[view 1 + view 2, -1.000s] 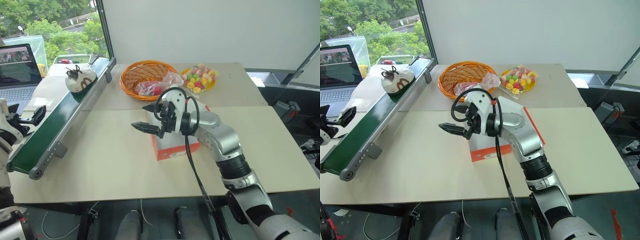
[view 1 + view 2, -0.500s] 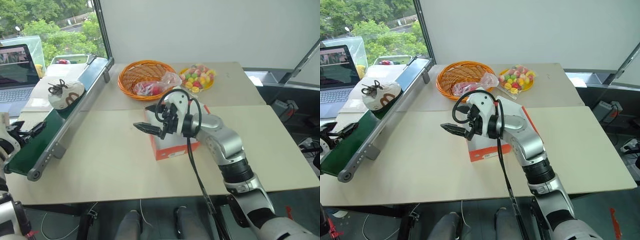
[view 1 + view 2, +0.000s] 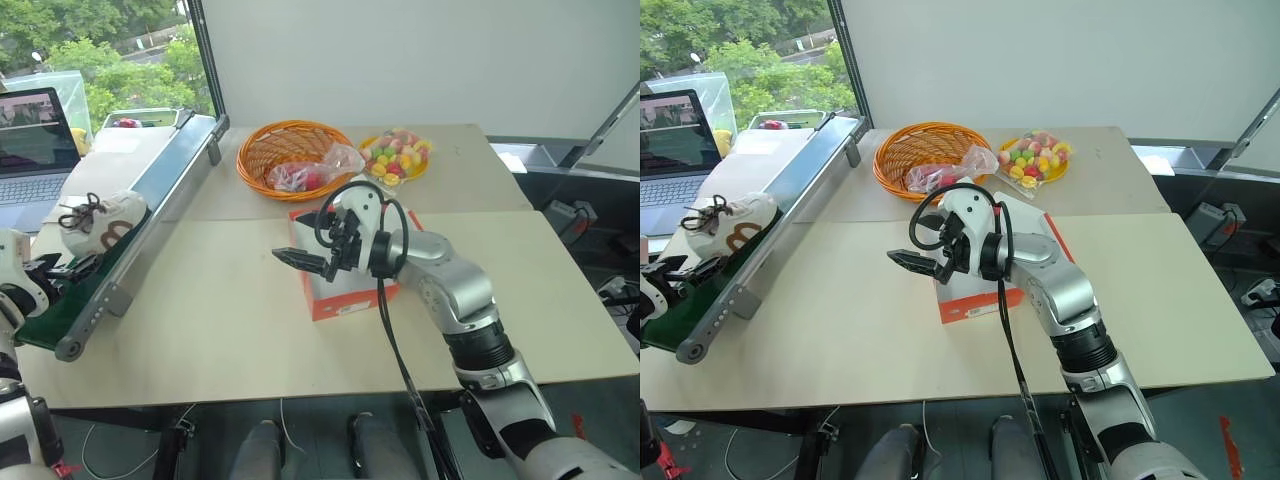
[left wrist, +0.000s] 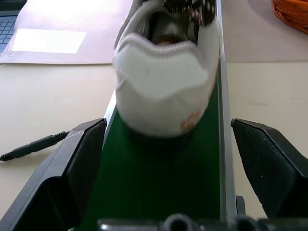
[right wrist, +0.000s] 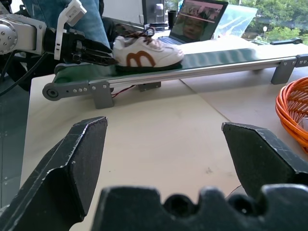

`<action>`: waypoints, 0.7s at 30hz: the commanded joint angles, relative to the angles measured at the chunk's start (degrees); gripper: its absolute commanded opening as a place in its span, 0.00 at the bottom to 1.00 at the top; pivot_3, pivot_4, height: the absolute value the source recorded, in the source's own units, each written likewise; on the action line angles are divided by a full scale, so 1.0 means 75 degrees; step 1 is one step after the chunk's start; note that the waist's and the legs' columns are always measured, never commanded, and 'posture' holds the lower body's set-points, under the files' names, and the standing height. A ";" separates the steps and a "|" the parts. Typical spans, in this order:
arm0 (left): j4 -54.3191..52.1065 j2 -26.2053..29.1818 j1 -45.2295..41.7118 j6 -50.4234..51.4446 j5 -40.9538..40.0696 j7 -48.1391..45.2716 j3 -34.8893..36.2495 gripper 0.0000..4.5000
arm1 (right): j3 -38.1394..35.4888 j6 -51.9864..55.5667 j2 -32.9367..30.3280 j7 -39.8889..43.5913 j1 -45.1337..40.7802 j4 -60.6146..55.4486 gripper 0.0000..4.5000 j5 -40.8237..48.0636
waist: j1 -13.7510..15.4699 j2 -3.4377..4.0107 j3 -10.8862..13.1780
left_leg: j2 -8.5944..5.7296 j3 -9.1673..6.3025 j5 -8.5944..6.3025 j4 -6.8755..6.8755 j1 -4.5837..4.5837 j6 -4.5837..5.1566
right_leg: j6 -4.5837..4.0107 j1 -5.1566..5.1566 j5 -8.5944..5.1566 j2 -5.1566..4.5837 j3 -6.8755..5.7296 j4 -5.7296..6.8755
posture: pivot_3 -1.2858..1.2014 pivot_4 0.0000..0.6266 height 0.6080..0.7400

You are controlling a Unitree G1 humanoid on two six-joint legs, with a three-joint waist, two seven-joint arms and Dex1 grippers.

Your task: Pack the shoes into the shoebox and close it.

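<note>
Left pincer (image 4: 166, 144) is sitting spread wide at the near end of the green conveyor belt (image 3: 95, 275), and I am reading it as the one placed for the coming grab. In the left wrist view the shoe (image 4: 166, 84) is lying straight ahead between the two black fingers (image 4: 72, 168), heel toward them, touching neither that I can see. Its long axis is running along the belt, so the fingers are flanking its sides, which I judge suits a squeeze across the width.

Taking the belt as landmark, the shoe (image 3: 95, 222) is resting on the belt's near stretch. The shoebox (image 3: 345, 285) is standing well to the right of the belt on the pale desk (image 3: 220, 320). My right pincer (image 3: 300, 260) is hovering spread and empty at the box's belt-facing side, well apart from the shoe.

The shoe is looking soft and whitish, with a padded rounded heel, thin dark laces and a brown side mark. The belt is looking smooth and matte between metal rails. The box is orange-red cardboard, flat-sided. Beyond it, an orange wicker basket (image 3: 290, 150) is sitting.
</note>
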 commanded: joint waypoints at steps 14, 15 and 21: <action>-0.2387 -0.0812 0.0430 0.0965 -0.0742 -0.0089 0.0213 0.32 | -0.0306 0.0152 -0.0030 -0.0211 -0.0046 -0.0461 1.00 0.0251 | 0.0289 0.0000 0.0000 | -0.0002 -0.0009 0.0001 0.0005 0.0003 -0.0002 | 0.0002 0.0016 -0.0001 -0.0005 -0.0017 0.0002 | 0.52 0.24 1.00; -0.3099 -0.1122 0.0598 0.1335 -0.1062 0.0093 0.0324 0.32 | -0.0478 0.0275 0.0091 -0.0299 -0.0044 -0.0474 1.00 0.0455 | 0.0291 0.0000 0.0000 | -0.0003 -0.0010 0.0002 0.0006 -0.0001 -0.0002 | 0.0001 0.0016 -0.0001 -0.0008 -0.0018 0.0002 | 0.52 0.24 1.00; -0.7416 -0.3004 0.1626 0.2749 -0.2095 0.1563 0.0063 0.32 | -0.1786 0.0947 0.0889 -0.1210 -0.0382 -0.0221 1.00 0.1603 | 0.0163 -0.0016 -0.0001 | 0.0008 -0.0015 -0.0003 0.0008 -0.0021 -0.0009 | -0.0014 0.0000 0.0010 -0.0009 -0.0012 0.0003 | 0.52 0.24 1.00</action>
